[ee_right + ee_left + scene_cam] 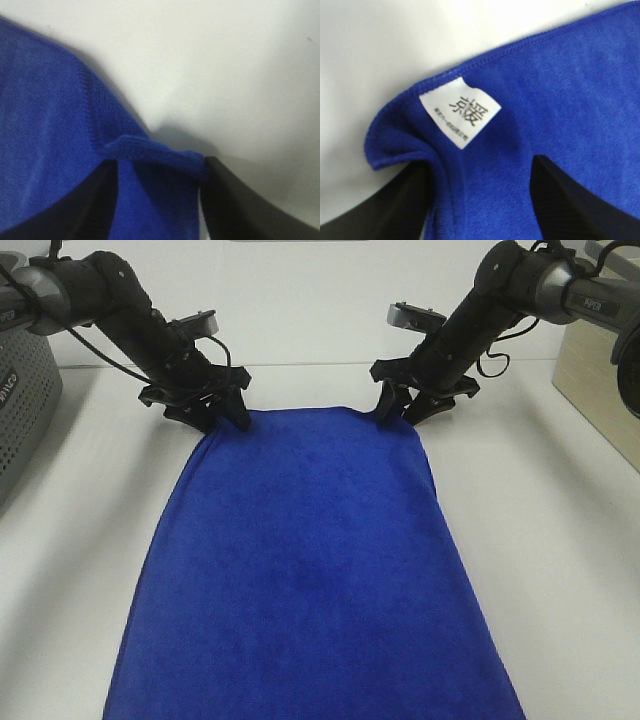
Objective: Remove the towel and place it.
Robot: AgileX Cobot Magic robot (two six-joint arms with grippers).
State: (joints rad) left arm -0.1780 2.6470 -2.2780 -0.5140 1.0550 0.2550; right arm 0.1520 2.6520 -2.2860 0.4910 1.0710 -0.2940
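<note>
The royal-blue towel [310, 560] lies flat on the white table [560, 540], running from the far middle to the near edge. My left gripper [228, 422] stands at its far left corner, open, with the corner between its fingers [395, 210]. The left wrist view shows the white tag [460, 112] on that bunched corner [410, 145]. My right gripper [400, 415] stands at the far right corner, open. The right wrist view shows a folded bit of the hem [155, 155] lying between its fingers [235, 210].
A grey perforated basket [20, 410] stands at the left edge of the table. A light wooden box [600, 370] stands at the right edge. White tabletop shows on both sides of the towel.
</note>
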